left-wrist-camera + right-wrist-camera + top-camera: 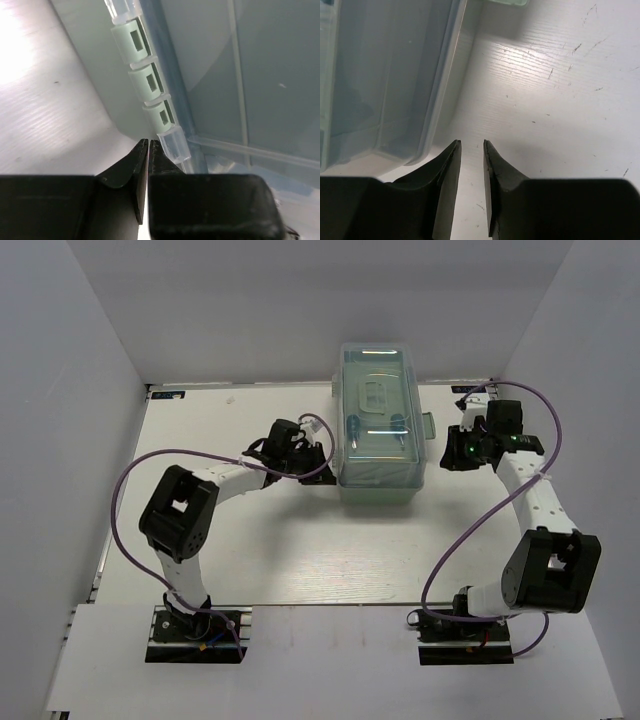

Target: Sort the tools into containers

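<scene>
The shut toolbox (380, 455) stands between the left claw (320, 443) and right claw (444, 452).

The toolbox (380, 430) stands on the tabletop (300, 550), centred toward the far edge. The left jaws sit just beside the hinges (150, 82) on its left side. The right jaws lie near its right side, apart from it.

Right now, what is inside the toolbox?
Through the shut translucent lid, what look like a left screwdriver and a right screwdriver show faintly. Anything lower in the toolbox is hidden.
</scene>
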Tool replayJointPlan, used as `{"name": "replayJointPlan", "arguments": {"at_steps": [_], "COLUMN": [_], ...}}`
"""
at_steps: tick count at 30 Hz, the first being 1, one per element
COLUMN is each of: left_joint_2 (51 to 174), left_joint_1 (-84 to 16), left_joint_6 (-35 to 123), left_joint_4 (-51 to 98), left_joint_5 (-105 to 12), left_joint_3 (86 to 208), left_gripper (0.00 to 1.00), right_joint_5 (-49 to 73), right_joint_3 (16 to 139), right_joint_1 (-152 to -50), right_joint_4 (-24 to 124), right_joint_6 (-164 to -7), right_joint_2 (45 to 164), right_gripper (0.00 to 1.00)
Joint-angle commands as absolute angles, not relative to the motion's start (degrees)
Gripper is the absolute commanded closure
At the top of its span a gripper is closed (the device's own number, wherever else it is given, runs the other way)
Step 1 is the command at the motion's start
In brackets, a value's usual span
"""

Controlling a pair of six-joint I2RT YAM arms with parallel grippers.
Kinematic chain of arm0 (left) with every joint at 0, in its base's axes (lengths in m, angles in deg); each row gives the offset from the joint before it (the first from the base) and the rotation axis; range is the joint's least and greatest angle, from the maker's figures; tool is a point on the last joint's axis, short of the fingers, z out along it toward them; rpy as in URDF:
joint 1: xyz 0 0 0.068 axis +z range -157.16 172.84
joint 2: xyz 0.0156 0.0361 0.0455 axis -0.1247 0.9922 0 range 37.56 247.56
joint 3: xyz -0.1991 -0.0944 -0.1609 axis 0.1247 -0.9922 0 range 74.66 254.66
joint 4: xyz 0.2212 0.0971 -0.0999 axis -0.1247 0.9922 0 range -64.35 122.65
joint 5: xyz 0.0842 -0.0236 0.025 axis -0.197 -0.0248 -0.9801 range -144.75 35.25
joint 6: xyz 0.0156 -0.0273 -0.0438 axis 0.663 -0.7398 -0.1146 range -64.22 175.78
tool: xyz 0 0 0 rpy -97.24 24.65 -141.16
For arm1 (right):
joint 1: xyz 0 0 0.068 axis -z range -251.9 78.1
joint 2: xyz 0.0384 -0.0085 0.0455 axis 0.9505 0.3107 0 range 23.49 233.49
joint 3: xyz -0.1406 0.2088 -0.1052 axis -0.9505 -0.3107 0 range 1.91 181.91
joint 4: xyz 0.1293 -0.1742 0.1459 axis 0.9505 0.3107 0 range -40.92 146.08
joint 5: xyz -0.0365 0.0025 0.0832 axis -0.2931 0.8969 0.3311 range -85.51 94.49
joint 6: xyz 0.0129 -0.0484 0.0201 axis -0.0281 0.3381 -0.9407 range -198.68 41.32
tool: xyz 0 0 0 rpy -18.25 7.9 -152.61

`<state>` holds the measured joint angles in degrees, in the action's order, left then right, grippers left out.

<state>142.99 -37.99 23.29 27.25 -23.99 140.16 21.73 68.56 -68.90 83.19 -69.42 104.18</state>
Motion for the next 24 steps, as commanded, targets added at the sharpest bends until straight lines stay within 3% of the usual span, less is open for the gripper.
{"name": "replayJointPlan", "arguments": {"at_steps": [1, 8, 13, 15, 16, 17, 18, 24], "left_joint_2": [142.42, 144.18, 139.01, 131.72, 128.82, 125.92, 120.24, 104.91], "left_joint_1": [-38.8, -38.8, -38.8, -38.28, -38.28, -38.28, -38.28, -38.28], "left_joint_6": [20.98, 19.31, 24.38, 26.51, 28.25, 29.06, 30.11, 42.14], "left_joint_4": [21.69, 18.43, 31.42, 37.05, 40.55, 42.16, 43.82, 50.08], "left_joint_5": [-17.76, -15.55, -27.12, -37.06, -39.52, -44.42, -46.64, -57.29], "left_joint_3": [141.11, 141.11, 138.92, 137.17, 136.46, 135.93, 135.92, 133.47], "left_gripper": [0.84, 0.84, 0.8, 0.54, 0.42, 0.13, 0.01, 0.0], "right_joint_5": [21.98, 21.98, 20.05, 19.79, 19.96, 19.87, 19.87, 23.21], "right_joint_3": [67.48, 65.89, 64.93, 64.4, 63.61, 62.56, 62.03, 58.34], "right_joint_1": [-68.39, -68.21, -68.03, -67.94, -67.86, -67.94, -67.95, -67.77], "right_joint_4": [83.27, 83.27, 84.06, 84.32, 84.24, 83.97, 84.32, 85.47], "right_joint_6": [-68.92, -69.01, -67.43, -66.82, -66.81, -66.64, -66.55, -68.48], "right_joint_2": [102.16, 100.93, 98.39, 97.5, 96.11, 95.57, 94.78, 89.52], "right_gripper": [0.69, 0.69, 0.64, 0.54, 0.54, 0.52, 0.5, 0.41]}}
